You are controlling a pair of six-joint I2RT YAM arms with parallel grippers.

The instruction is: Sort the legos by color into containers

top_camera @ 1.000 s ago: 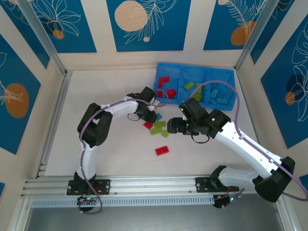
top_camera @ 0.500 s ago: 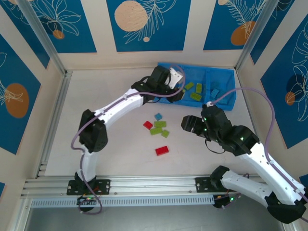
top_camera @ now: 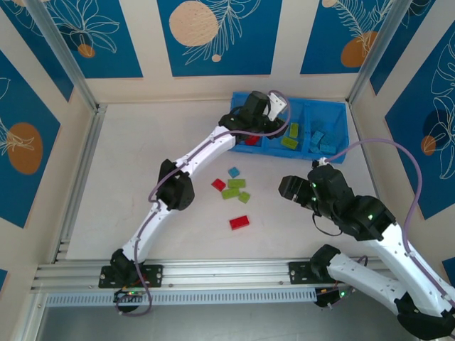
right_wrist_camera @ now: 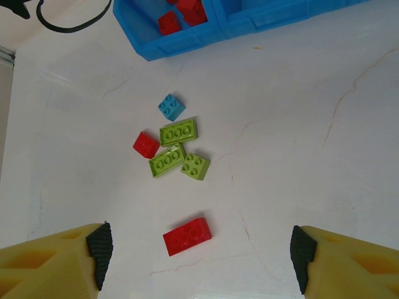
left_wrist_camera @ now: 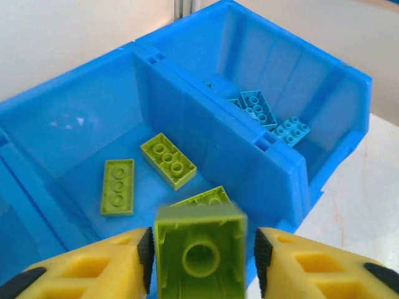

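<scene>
The lime-green lego [left_wrist_camera: 199, 255] sits between the pads of the left pincer [left_wrist_camera: 201, 249], its hollow underside toward the wrist camera. It hangs right above the middle compartment [left_wrist_camera: 75, 124] of the blue bin [top_camera: 334, 115], which lies at 1 o'clock on the tabletop [right_wrist_camera: 299, 156]. The jaws stand narrowly parted, and a sliver of blue shows between the brick and the right pad. We judge the pincer is letting it drop here because other green legos [left_wrist_camera: 167, 160] already lie on this floor. The light-blue ones [left_wrist_camera: 259, 107] lie one compartment over, at 1 o'clock in the wrist view, and the red ones [right_wrist_camera: 181, 14] lie in the end compartment.

Mid-tabletop, a loose cluster [right_wrist_camera: 178, 132] waits: three green, one blue and one red, with a longer red brick [right_wrist_camera: 187, 235] at 6 o'clock of it. The right pincer [right_wrist_camera: 199, 258] hovers above them, jaws wide and empty, which we take as readiness for the next pick.

A second ago the left arm was low at that cluster; now it is stretched out to the bin. The right arm, which then crowded the cluster, has drawn back toward 4 o'clock.
</scene>
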